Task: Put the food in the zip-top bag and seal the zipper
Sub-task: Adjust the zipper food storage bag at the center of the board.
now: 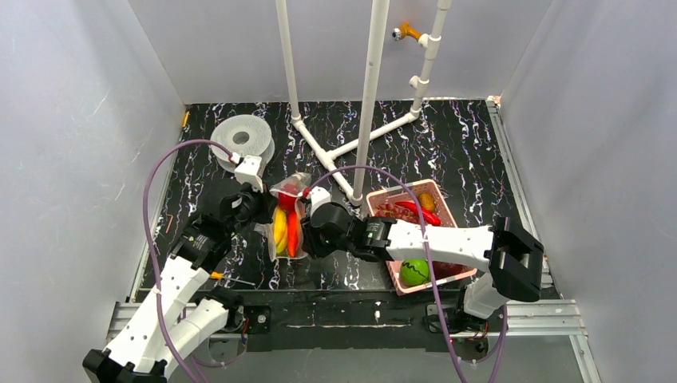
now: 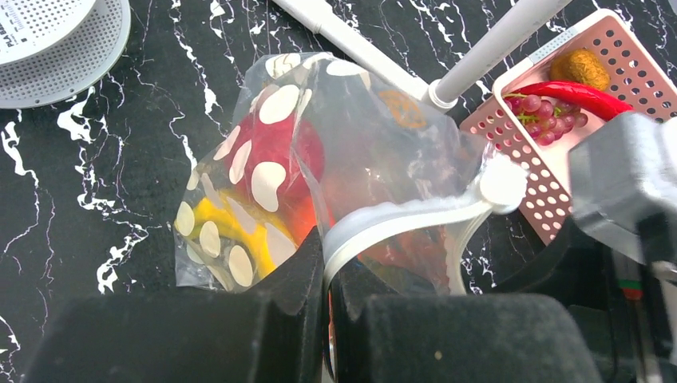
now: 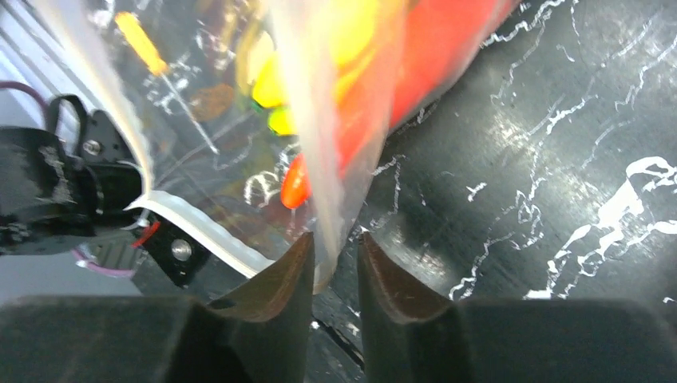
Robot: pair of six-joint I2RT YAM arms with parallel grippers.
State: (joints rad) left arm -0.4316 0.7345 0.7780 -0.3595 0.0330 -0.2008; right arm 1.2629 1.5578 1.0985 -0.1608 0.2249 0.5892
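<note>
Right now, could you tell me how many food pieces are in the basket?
5: chilli and grapes at the far end, a brown piece in the far corner, a green ball and a dark red piece near. The right arm may hide more.

The left arm (image 1: 172, 295) rises from its base at the near left and bends inward at the elbow. Its wrist points toward the middle of the table, and the left gripper (image 2: 326, 249) is pressed fully closed with the rim of the zip-top bag (image 2: 375, 152) pinched between its black fingers. The right arm (image 1: 447, 243) stretches low across from the right with its forearm pointing left, so the two grippers face each other close together. The right gripper (image 3: 334, 249) has its fingers a narrow gap apart, with the bag's film hanging between them.
</note>
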